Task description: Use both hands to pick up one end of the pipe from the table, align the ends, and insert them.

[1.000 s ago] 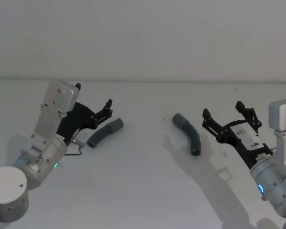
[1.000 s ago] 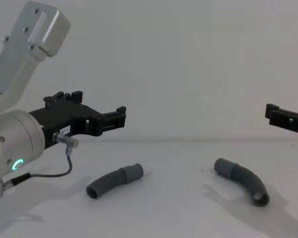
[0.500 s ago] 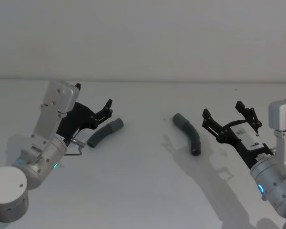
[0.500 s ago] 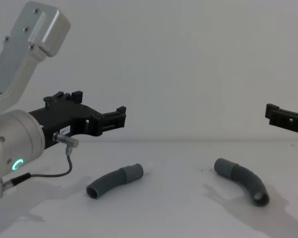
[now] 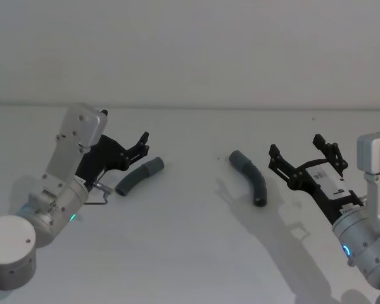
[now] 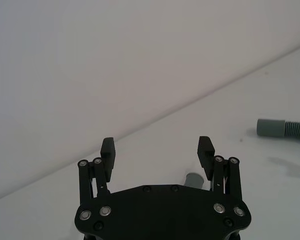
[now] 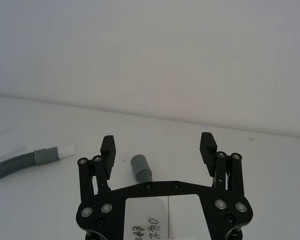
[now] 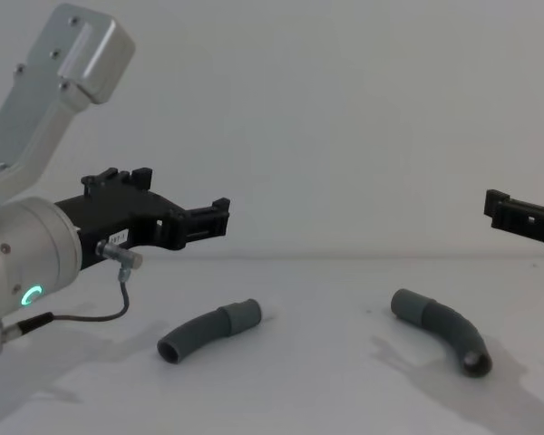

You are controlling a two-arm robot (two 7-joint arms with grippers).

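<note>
Two curved grey pipe pieces lie well apart on the white table [image 5: 190,253], their smooth collar ends turned inward toward each other. The left piece [image 5: 139,177] rests just beside the left gripper [image 5: 143,143], and the right piece [image 5: 249,174] lies near the right gripper [image 5: 295,145]. Both grippers hover above the surface with jaws spread wide, holding nothing, while a small white tip [image 7: 66,149] sticks out of the left piece's collar.
</note>
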